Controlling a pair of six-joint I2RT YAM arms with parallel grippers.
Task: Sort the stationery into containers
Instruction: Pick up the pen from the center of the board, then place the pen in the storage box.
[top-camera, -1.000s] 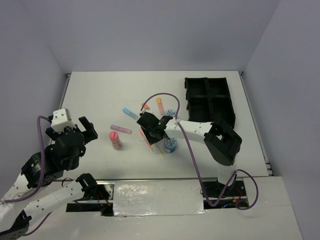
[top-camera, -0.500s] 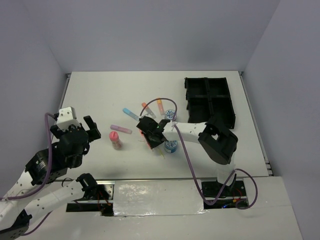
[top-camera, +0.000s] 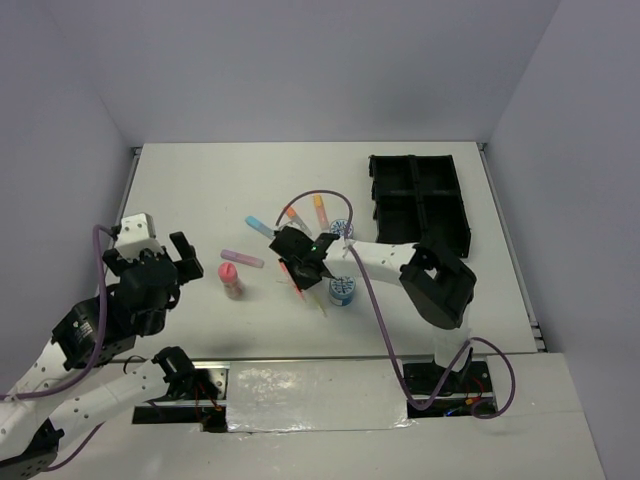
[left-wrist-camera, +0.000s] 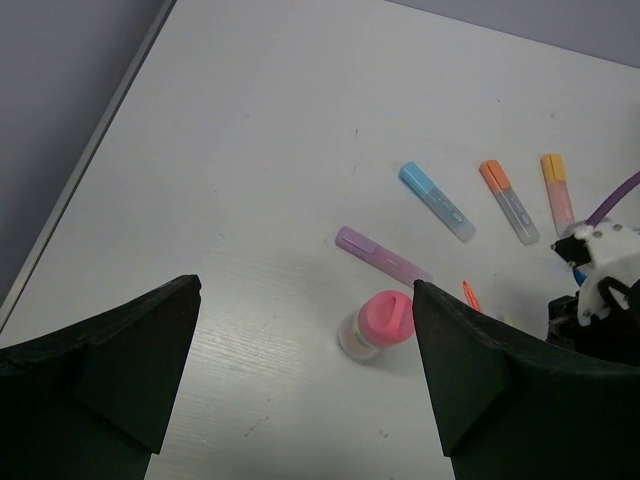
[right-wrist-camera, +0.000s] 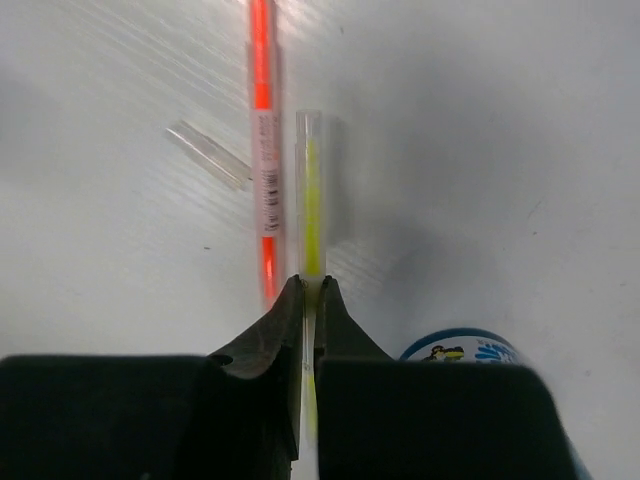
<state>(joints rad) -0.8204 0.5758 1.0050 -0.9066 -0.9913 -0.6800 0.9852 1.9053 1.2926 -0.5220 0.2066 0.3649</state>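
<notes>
Spreading across nearly the whole top view, the white desk (top-camera: 200, 190) has a faintly glossy, streaked top and is boxed in on three sides by plain pale lilac-grey walls (top-camera: 300, 70). A black four-compartment tray (top-camera: 413, 160) stands at the desk's far right. Near the middle, the right claw (right-wrist-camera: 308, 290) is pinched tight on the thin yellow pen (right-wrist-camera: 311, 190), which runs parallel to the orange pen (right-wrist-camera: 263, 130) just beside it. A blue-white tub (right-wrist-camera: 462, 345) sits close on the other side. The left claw (left-wrist-camera: 303, 300) is spread wide with nothing in it, hanging over the desk's left part. Beyond it stands the pink bottle (left-wrist-camera: 385, 322), upright, with the purple highlighter (left-wrist-camera: 380, 258) just past it and the blue highlighter (left-wrist-camera: 437, 201) farther off.
</notes>
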